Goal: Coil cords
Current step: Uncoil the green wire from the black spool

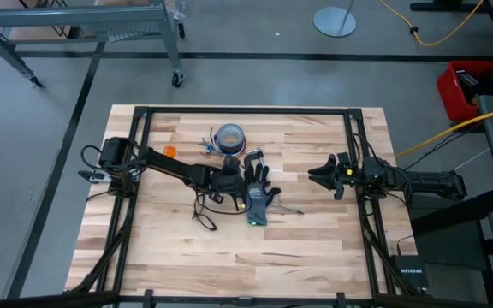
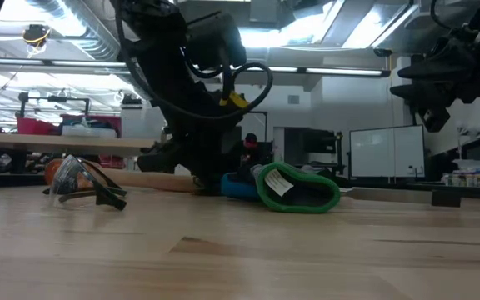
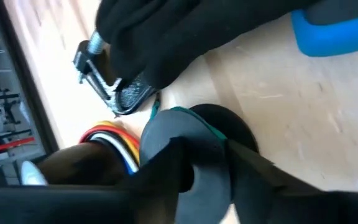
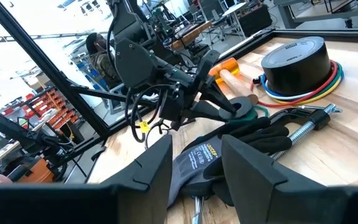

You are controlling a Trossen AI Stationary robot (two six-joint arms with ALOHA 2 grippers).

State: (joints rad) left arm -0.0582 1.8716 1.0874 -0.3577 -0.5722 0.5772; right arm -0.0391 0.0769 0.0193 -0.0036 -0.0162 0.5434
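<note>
A: Our left gripper (image 4: pixel 232 112) sits low at the table's middle, fingers astride the small round black-teal disc (image 3: pixel 219 134) beside the black-and-blue work glove (image 1: pixel 258 198); we cannot tell whether it grips. Our right gripper (image 1: pixel 322 174) waits parted, well apart.

B: We judge the thin dark cord (image 1: pixel 204 218) light and floppy, so we'd hold the stiff disc's rim. The glove's cuff print is unreadable.

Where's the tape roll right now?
In the high view the tape roll sits toward the table's far edge, left of centre, just beyond the black glove and the left tool.
</note>
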